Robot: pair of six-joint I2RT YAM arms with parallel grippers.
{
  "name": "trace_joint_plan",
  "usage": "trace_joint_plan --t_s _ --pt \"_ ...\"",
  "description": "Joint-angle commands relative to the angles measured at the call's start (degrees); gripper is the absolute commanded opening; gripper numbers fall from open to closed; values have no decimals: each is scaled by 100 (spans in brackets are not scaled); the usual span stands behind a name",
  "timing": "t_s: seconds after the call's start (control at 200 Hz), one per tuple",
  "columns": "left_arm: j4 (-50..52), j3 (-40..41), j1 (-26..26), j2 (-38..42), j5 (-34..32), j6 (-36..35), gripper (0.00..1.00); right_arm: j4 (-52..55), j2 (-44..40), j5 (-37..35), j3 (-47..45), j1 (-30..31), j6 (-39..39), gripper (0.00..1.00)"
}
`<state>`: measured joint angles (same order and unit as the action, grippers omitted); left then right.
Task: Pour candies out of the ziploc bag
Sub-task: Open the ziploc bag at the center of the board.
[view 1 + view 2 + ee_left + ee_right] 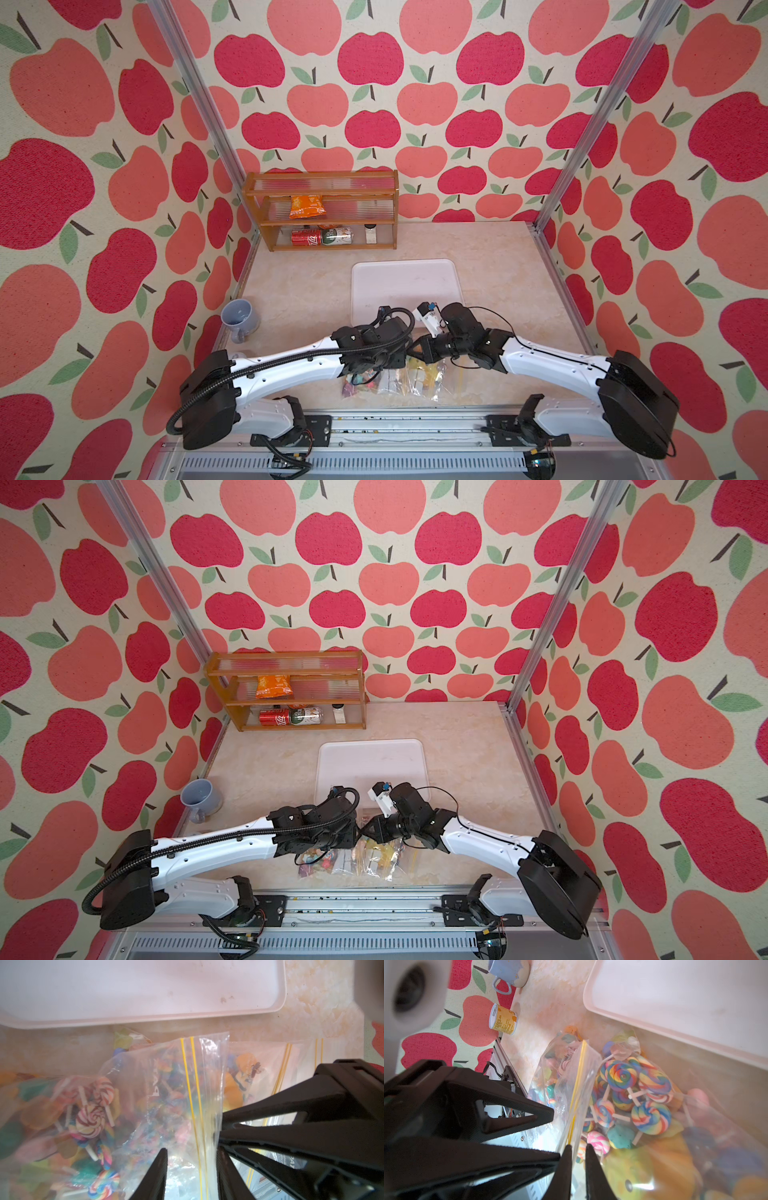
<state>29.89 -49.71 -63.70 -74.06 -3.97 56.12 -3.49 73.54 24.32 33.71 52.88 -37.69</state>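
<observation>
In both top views the ziploc bag (419,386) (374,862) lies on the desk (498,266) beneath both wrists, near the tray (401,282). Left wrist view: the left jaws stand open astride its yellow zip strip (191,1084). Right wrist view: the right jaws are closing on that edge; candies (651,1118) sit inside.

Top views look down overhead; wrist views closely share the ziploc bag (166,1095).
</observation>
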Motion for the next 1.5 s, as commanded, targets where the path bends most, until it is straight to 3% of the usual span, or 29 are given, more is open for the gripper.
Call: trace_joint_plan --t_s 0.0,0.165,0.68,1.216,1.496 --pt "-29 68 -37 -30 19 120 38 -117 21 87 -49 51 -35 12" --pt "-20 50 -52 -29 11 130 40 -124 -32 35 -50 55 -38 0" --pt "210 -401 -334 -518 -171 56 42 -469 -39 188 -83 73 -308 0" --pt "357 -176 -328 55 -457 180 40 -460 69 136 -58 94 -309 0" --pt "293 -260 -330 -104 -369 81 40 -451 10 185 3 99 -352 0"
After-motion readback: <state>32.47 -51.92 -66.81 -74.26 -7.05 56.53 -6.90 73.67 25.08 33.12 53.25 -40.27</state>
